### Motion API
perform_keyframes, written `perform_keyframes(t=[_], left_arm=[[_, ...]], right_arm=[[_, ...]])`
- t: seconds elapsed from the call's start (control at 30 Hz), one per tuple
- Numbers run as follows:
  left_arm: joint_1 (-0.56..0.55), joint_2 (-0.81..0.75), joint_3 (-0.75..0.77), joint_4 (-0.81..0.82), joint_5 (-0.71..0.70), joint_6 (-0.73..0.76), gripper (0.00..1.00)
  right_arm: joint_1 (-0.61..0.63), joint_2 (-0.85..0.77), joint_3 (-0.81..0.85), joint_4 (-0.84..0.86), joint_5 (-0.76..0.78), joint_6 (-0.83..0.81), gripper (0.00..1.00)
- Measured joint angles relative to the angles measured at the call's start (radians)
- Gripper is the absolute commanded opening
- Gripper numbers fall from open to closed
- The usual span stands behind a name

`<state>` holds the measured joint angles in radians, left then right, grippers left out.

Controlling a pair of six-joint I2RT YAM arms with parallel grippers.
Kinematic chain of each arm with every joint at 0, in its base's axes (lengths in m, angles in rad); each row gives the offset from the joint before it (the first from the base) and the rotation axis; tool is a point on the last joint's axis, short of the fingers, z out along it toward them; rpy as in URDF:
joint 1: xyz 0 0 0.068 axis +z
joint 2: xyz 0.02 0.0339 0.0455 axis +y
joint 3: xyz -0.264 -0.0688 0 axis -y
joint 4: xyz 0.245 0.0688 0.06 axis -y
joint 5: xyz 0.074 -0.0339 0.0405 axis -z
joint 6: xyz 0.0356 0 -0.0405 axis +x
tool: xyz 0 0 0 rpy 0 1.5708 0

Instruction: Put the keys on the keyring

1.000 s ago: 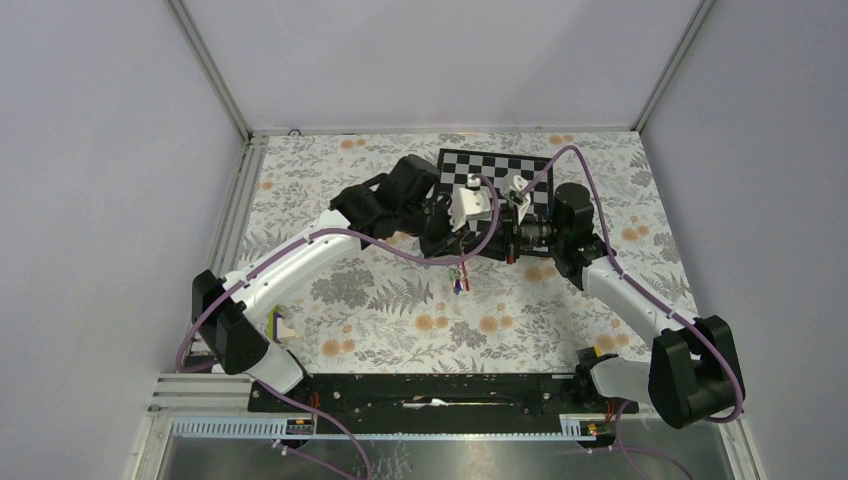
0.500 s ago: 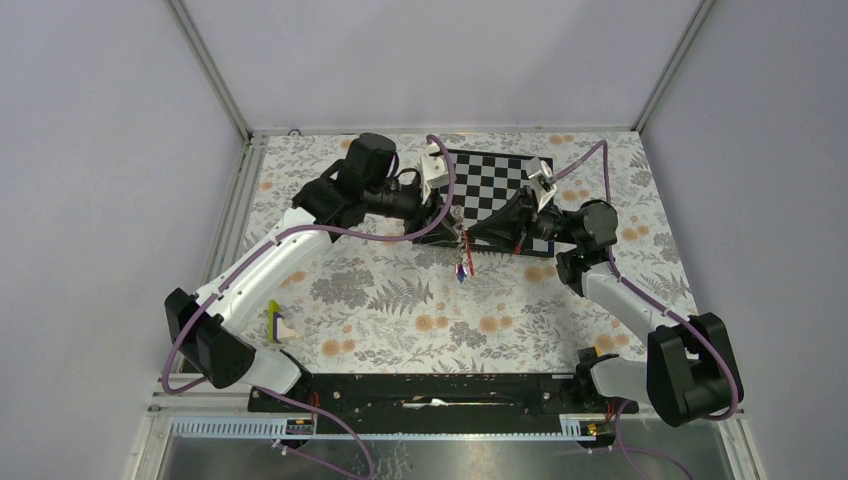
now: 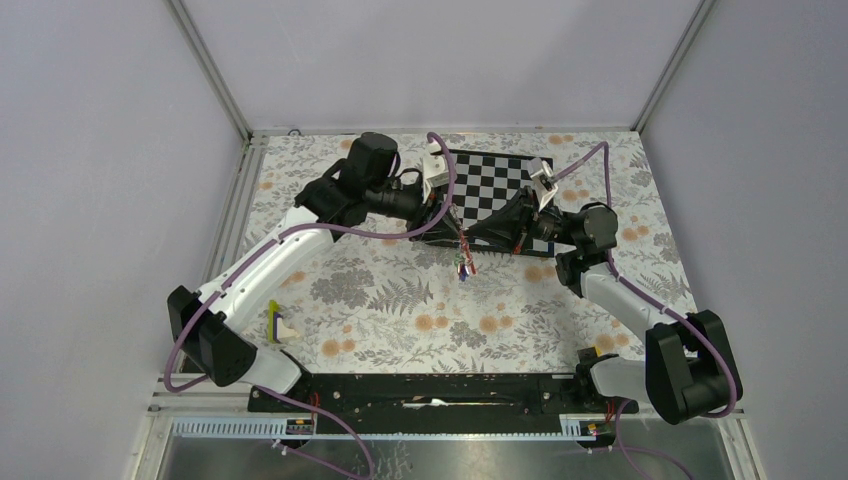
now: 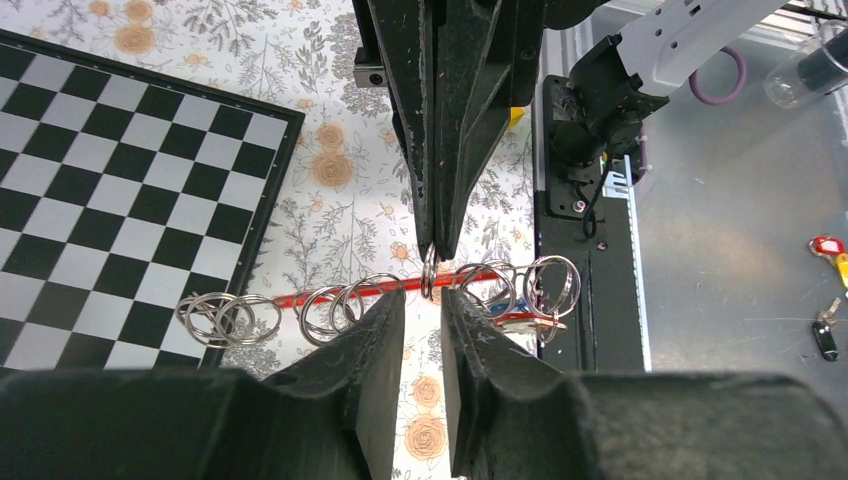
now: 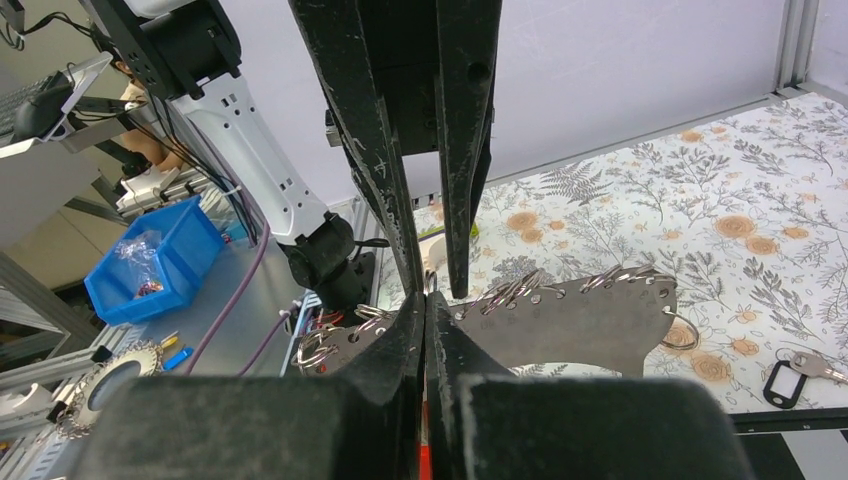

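Both grippers meet tip to tip above the middle of the table. My right gripper (image 5: 425,300) is shut on a steel ring of a flat grey plate (image 5: 590,322) with a red edge, which carries several steel rings (image 4: 340,305). That ring, the keyring (image 4: 430,272), sticks out past the right fingertips. My left gripper (image 4: 422,300) faces it, jaws a narrow gap apart, straddling that ring without pinching it. The keys (image 3: 462,264), with green, red and blue tags, hang in a bunch under the plate. In the left wrist view only a red and blue part of the keys (image 4: 520,322) shows behind the rings.
A checkerboard (image 3: 490,185) lies on the floral table behind the grippers. A yellow-and-white block (image 3: 280,325) sits by the left arm's base. A black-tagged key (image 5: 790,378) lies on the table. A red tag (image 4: 826,245) lies on the metal bench beyond the table edge.
Since a second ago both arms have swung apart and turned, so the grippers now face tip to tip. In the last half second the hanging keys rose slightly.
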<state>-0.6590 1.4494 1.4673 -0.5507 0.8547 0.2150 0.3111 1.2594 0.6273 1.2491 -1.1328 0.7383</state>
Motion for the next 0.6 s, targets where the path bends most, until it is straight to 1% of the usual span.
perform_keyframes(t=[0.3,0.4,0.6], left_arm=[[0.000,0.035,0.000,0.001,0.030,-0.014,0.07],[0.000,0.042,0.003,0.000,0.033,-0.016,0.00],[0.000,0.054,0.003,-0.008,0.035,-0.021,0.00]], right_arm=[[0.000,0.000,-0.006,-0.001,0.013,-0.003,0.00],[-0.002,0.000,-0.011,-0.006,0.016,-0.019,0.00],[-0.005,-0.005,-0.014,-0.063,0.017,-0.097,0.01]])
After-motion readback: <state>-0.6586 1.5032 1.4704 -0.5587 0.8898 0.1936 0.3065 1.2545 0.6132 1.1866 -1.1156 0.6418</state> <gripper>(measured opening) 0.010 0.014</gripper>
